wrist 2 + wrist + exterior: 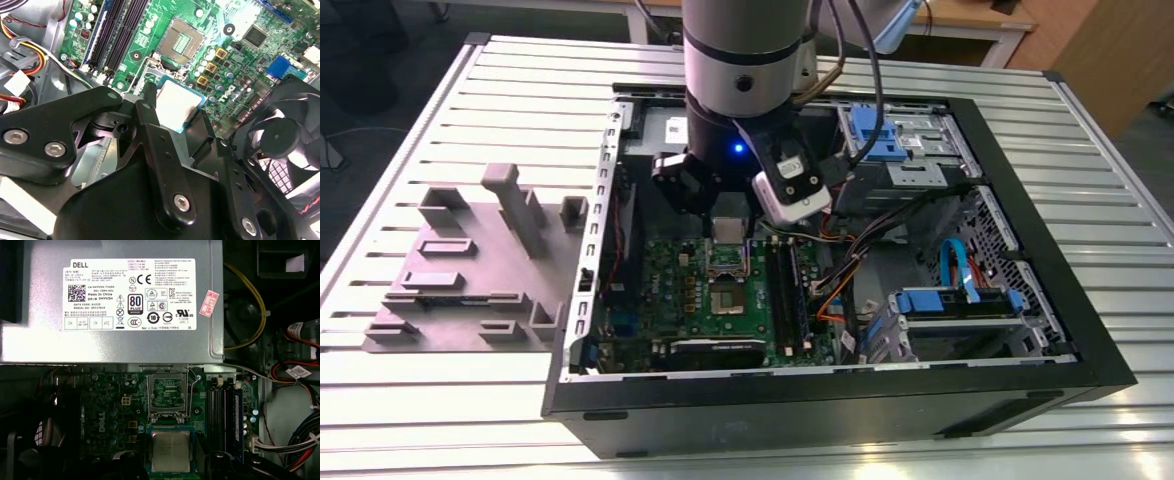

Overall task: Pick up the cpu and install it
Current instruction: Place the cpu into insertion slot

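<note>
One robot arm (736,60) is reaching down into an open black computer case (1047,270), which is lying on its side on a slatted metal table (507,90). Its gripper (727,222) is hovering just above the green motherboard (707,315). Between the black fingers (150,117) the cpu (176,101) is sitting flat, its pale silvery top facing the camera in both wrist views and a finger bearing on each of two opposite edges (the claw is clamping the chip, not merely standing beside it). The cpu is hanging clear of the board, just beside the open socket (184,40), whose contact field is showing bare inside its square frame, and the chip is not yet resting in it. In the first wrist view that socket is lying between the held cpu and the grey power supply (112,347). Long black memory slots (120,30) are running alongside the socket, and a black cooling fan (280,137) is sitting near the gripper's linkage. Orange, yellow and red cables (20,55) are trailing along the edge of the board. In the exterior view, blue drive brackets (874,135) are showing inside the case toward the exterior view's right. A grey plastic tray (467,265) with raised blocks is resting on the table to the exterior view's left of the case, well apart from the gripper.
</note>
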